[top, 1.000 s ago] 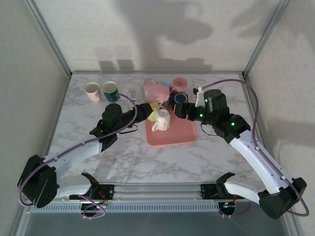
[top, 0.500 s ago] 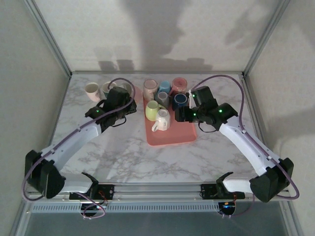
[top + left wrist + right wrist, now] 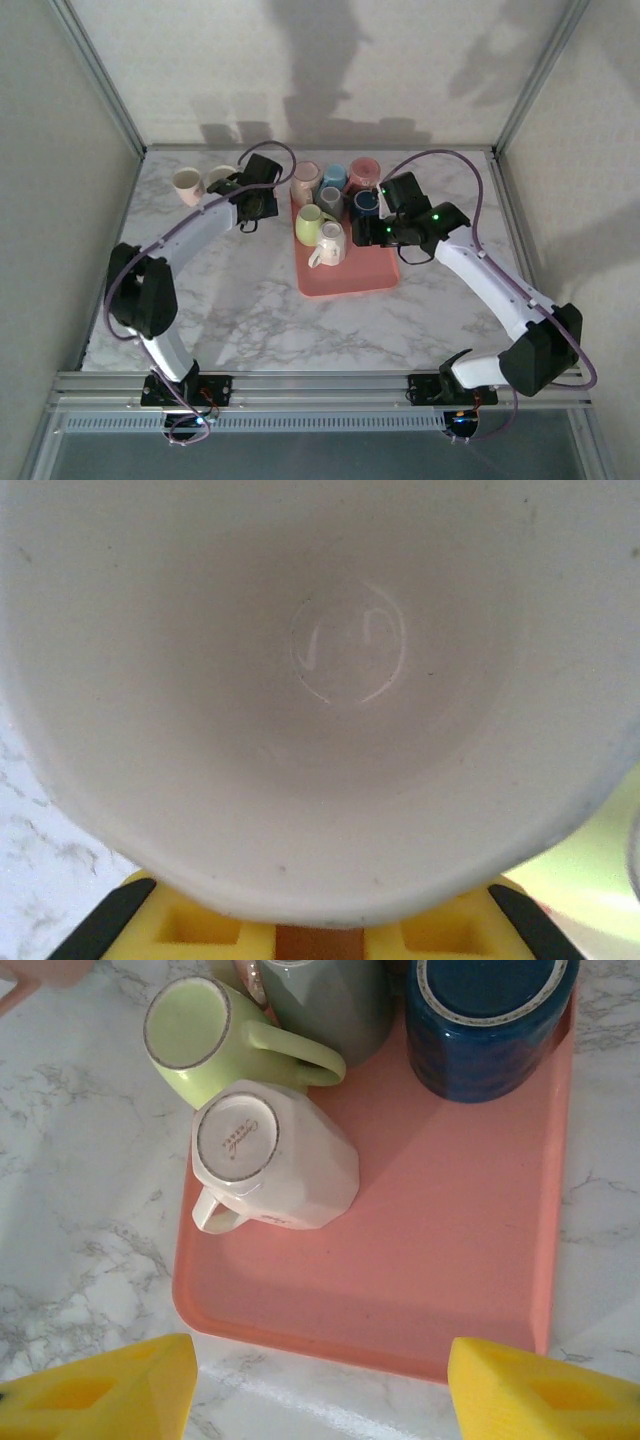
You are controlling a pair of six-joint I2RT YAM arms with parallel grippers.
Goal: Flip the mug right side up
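Pink tray (image 3: 450,1260) sat on marble bench (image 3: 250,300), crowded: lime mug (image 3: 200,1050) base up, white mug (image 3: 270,1160) base up, grey mug (image 3: 330,1000) and navy mug (image 3: 485,1030) at top of right wrist frame. Right hand (image 3: 320,1380) hovered over tray's right side, fingers wide, nothing held. Left hand (image 3: 248,198) was upper left in top view, beside tray. Mug (image 3: 320,680) pressed close against it, mouth toward wrist camera. Fingertips hidden behind mug; mug was held.

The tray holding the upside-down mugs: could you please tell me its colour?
The tray is salmon pink, seen best in the right wrist view.
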